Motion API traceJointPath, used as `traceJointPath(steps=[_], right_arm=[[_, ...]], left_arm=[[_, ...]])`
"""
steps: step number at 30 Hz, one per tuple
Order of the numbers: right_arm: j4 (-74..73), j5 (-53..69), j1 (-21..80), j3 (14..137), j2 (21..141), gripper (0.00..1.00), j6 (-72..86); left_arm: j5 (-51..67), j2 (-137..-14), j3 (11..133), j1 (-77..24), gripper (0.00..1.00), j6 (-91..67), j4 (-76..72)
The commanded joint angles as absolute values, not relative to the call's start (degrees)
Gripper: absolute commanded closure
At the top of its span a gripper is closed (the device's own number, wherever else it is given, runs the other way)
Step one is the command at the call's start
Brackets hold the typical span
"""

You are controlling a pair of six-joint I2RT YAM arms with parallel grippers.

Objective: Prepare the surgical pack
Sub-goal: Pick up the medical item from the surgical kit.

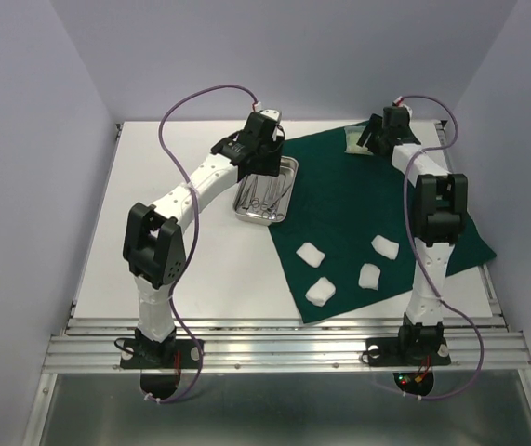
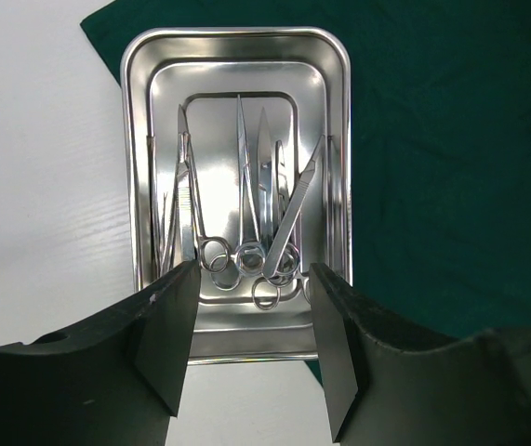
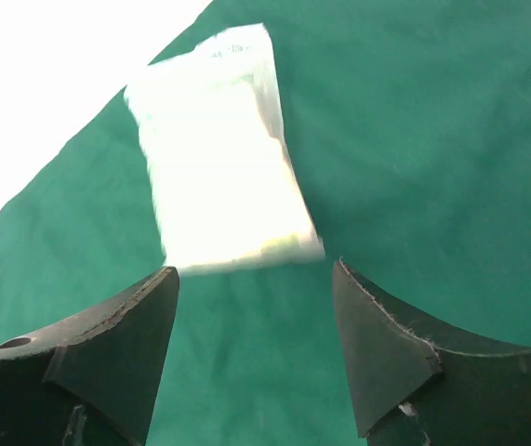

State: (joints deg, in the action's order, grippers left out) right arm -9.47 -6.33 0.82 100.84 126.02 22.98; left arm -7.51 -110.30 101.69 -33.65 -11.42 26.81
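The dark green drape (image 1: 404,204) lies spread over the right half of the table. Its left corner is under the steel tray (image 1: 292,186), which holds scissor-like forceps (image 2: 246,214) and other steel instruments. My left gripper (image 2: 254,269) hovers open above the tray, with nothing between its fingers. Four white gauze pads (image 1: 311,252) (image 1: 384,246) (image 1: 369,276) (image 1: 320,292) lie on the near part of the drape. The pale packet (image 3: 223,158) rests on the drape's far corner. My right gripper (image 3: 254,269) stands open just short of it, empty.
Bare white tabletop (image 1: 172,158) lies left of the tray. Lilac walls close in the sides and back. A metal rail (image 1: 284,348) runs along the near edge by both arm bases.
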Motion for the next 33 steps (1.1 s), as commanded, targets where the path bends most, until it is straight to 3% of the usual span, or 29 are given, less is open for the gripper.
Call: traceJointPath(steps=[1, 5, 10, 13, 16, 19, 29, 33], right_arm=[[-8.08, -6.42, 0.79, 110.81, 134.44, 0.28, 23.82], [-9.58, -6.68, 0.79, 117.68, 139.56, 0.32, 25.22], [-7.48, -7.21, 0.79, 115.67, 139.05, 0.43, 25.58], [-5.19, -7.03, 0.79, 112.24, 137.03, 0.57, 25.49], [-4.48, -6.16, 0.79, 110.4, 135.36, 0.81, 25.31], [-3.34, -4.05, 0.79, 108.2, 133.08, 0.9, 25.14], [-4.74, 7.28, 1.4, 95.64, 117.45, 0.93, 22.25], [-6.76, 11.68, 2.55, 84.75, 109.79, 0.91, 18.21]], left_arm=[[-6.86, -106.7, 102.13, -33.66, 0.39, -10.64, 27.77], [-6.77, -108.28, 103.27, -33.66, 0.39, -10.02, 28.74], [-7.38, -109.69, 104.5, -33.66, 0.39, -9.06, 29.44], [-7.3, -110.39, 104.85, -33.66, 0.39, -8.88, 29.44], [-7.03, -110.74, 104.85, -33.66, 0.4, -8.88, 29.53], [-7.03, -110.74, 104.77, -33.66, 0.4, -8.88, 29.44], [-8.35, -110.82, 106.69, -34.36, 0.38, -11.42, 30.23], [-5.81, -111.44, 107.23, -34.89, 0.37, -13.18, 29.8]])
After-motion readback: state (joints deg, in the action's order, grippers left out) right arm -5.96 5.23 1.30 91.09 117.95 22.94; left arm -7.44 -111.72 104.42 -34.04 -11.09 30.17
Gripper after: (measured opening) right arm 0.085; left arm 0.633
